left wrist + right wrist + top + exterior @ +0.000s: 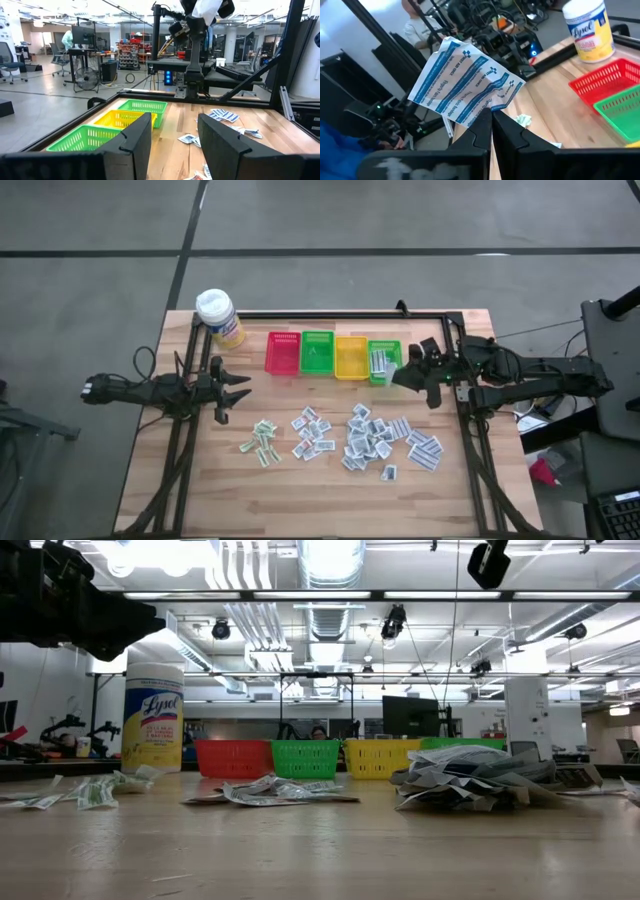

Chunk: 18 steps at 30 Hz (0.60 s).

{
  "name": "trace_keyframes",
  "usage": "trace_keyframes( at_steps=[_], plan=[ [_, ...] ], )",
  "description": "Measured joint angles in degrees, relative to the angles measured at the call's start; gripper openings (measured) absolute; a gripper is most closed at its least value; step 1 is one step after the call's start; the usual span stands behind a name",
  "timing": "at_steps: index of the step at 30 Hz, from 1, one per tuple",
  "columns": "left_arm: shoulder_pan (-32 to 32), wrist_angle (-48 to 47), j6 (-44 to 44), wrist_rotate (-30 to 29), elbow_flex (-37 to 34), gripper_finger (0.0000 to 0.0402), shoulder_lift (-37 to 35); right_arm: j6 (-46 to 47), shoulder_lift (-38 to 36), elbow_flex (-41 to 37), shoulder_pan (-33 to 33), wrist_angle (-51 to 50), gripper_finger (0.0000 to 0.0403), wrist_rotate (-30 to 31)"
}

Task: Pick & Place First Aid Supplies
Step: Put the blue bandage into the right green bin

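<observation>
Overhead, right gripper: it hung at the right end of the basket row, high above the right edge of the rightmost green basket, jaws closed on one packet.
Held packet: white with blue print, pinched at one edge between the dark fingers; it stood up from the jaws, crumpled, its long axis slanting upward and away from them; in the overhead view it showed as a pale patch at the gripper's tip.
Left gripper: it waited above the table's left side, jaws apart and holding nothing, pointing toward the middle of the table.
Loose first aid supplies: flat on the table in front of the baskets, in three groups; a small green-printed cluster to the left, a scatter in the middle, the largest heap to the right, packets lying at mixed angles.
Baskets: red basket, green basket, yellow basket and the second green one stood side by side along the far part of the table; several packets lay in the rightmost.
Yellow bottle: upright at the far left corner, white cap on.
</observation>
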Motion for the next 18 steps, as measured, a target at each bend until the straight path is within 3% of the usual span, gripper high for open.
trace_keyframes(
  at_steps=[5,10,18],
  plan=[
    [0.0,-0.02,0.0,0.0,0.02,0.0158,-0.01,1.85,0.82,-0.39,-0.02,-0.3,0.0008,0.81],
    [0.0,0.0,0.01,0.0,0.0,0.0158,-0.01,7.51,4.89,-0.42,-0.04,-7.08,0.0008,9.7],
    [0.0,0.04,-0.12,0.0,0.02,0.0158,-0.01,14.77,14.4,-0.18,-0.83,-21.17,0.0008,18.31]
  ],
)
